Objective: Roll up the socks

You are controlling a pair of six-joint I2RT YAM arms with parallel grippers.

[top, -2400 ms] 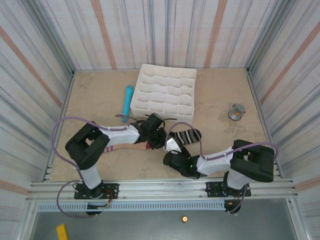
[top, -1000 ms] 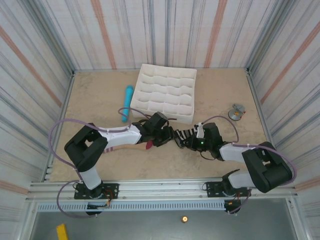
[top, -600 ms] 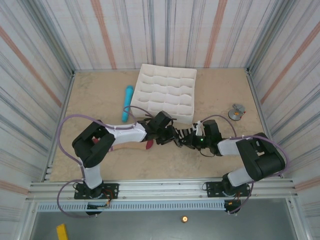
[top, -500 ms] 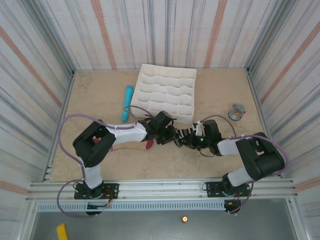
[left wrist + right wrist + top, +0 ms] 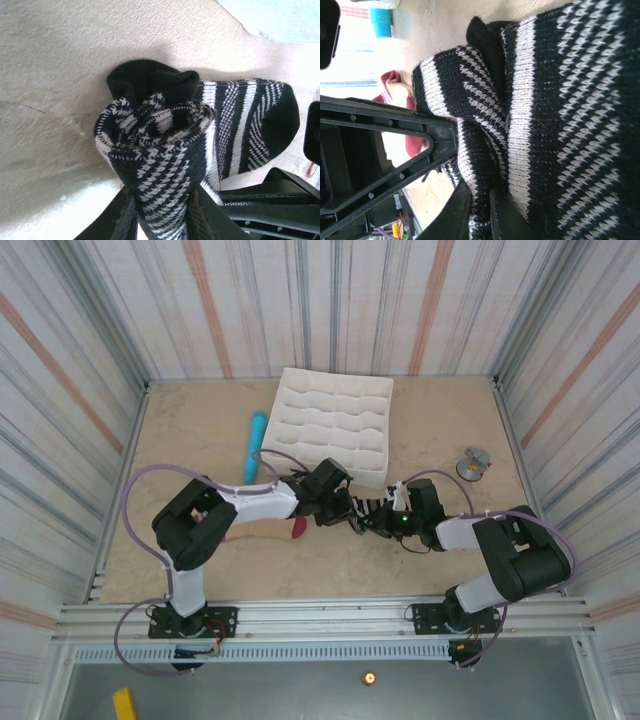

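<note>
The black sock with thin white stripes [image 5: 362, 508] lies bunched between my two grippers in the middle of the table. In the left wrist view its rolled end [image 5: 155, 135] stands up, and my left gripper [image 5: 162, 220] is shut on it from both sides. My right gripper [image 5: 485, 220] pinches a fold of the same sock [image 5: 555, 115] between two close fingers. The left gripper's black finger [image 5: 385, 145] presses on the sock just beside it. The beige sock [image 5: 255, 530] lies flat under the left arm, its maroon toe [image 5: 297, 529] showing.
A white compartment tray [image 5: 330, 430] stands just behind the grippers. A light-blue cylinder [image 5: 254, 445] lies to its left. A small grey object [image 5: 472, 464] sits at the right. Striped walls close in the table on three sides.
My left gripper has closed onto the rolled end of the black striped sock and shifted slightly right. The right gripper has moved right and turned strongly on the sock.
</note>
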